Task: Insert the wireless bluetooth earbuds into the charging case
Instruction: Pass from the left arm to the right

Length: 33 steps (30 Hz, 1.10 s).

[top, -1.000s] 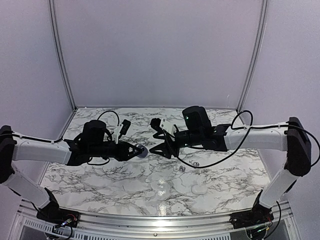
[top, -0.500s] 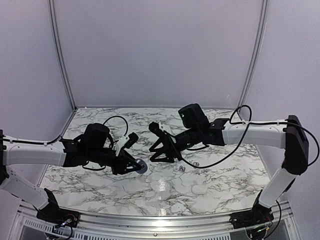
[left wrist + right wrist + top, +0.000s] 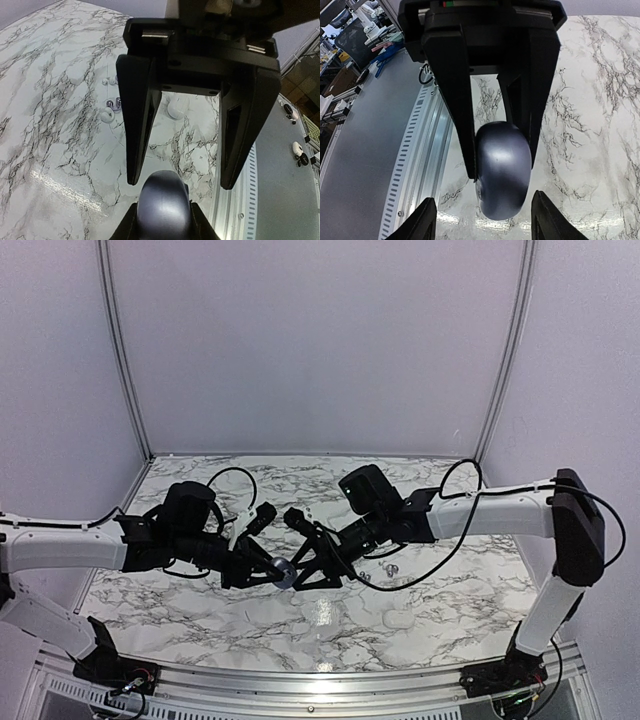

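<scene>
High rear overview; wrist closeups on one case (image 3: 502,170)

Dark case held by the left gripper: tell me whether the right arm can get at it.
Likely yes. The right gripper is open and faces the dark case, whose free end juts beyond the left gripper with nothing between.

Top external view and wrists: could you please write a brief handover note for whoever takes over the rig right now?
Left gripper: shut on the dark case, mid-table.
Right gripper: open, fingers astride the dark case, not gripping.
Earbuds: loose on the table on the right side, near a white case.
Done: dark case in hand; it looks closed.
Left: open it, then pick up and insert the earbuds.
</scene>
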{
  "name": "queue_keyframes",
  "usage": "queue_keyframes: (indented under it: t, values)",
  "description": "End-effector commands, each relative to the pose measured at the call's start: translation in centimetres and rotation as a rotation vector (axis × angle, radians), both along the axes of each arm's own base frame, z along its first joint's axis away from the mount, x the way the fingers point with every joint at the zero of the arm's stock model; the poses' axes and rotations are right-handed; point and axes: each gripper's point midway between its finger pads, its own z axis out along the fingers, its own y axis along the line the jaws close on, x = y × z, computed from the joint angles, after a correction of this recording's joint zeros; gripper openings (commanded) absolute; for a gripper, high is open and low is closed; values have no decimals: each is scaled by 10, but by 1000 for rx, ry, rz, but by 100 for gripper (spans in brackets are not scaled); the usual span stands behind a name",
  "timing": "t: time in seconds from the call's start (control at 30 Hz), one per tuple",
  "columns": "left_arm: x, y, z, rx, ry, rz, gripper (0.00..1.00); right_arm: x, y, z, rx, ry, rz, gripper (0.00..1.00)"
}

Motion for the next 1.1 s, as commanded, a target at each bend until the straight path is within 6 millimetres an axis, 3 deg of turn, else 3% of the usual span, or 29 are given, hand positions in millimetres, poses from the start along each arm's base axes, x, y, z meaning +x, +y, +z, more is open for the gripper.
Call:
queue_keyframes:
  t: [0.0,0.13,0.3,0.43,0.77,0.83,0.9,1.07]
  values:
    - [-6,-6,26,-60,-16,-41,8,-5,0,-2,-16,-2,-7,58]
    - [-5,-9,30,-70,8,-36,8,-3,1,4,15,-22,-31,56]
    - [-3,-9,40,-91,-38,-24,9,-9,6,6,39,15,9,46]
    - [-4,-10,44,-100,-41,-31,9,-9,7,13,68,15,4,44]
    - [-5,-11,40,-86,-34,-24,13,-8,11,19,85,24,12,17]
    - [-2,-11,41,-84,-38,-8,18,-8,11,18,83,24,13,10]
    - [0,-10,45,-87,-45,9,28,-8,11,20,92,19,10,4]
    - [16,-2,60,-117,-91,127,49,2,9,36,163,-6,-31,0]
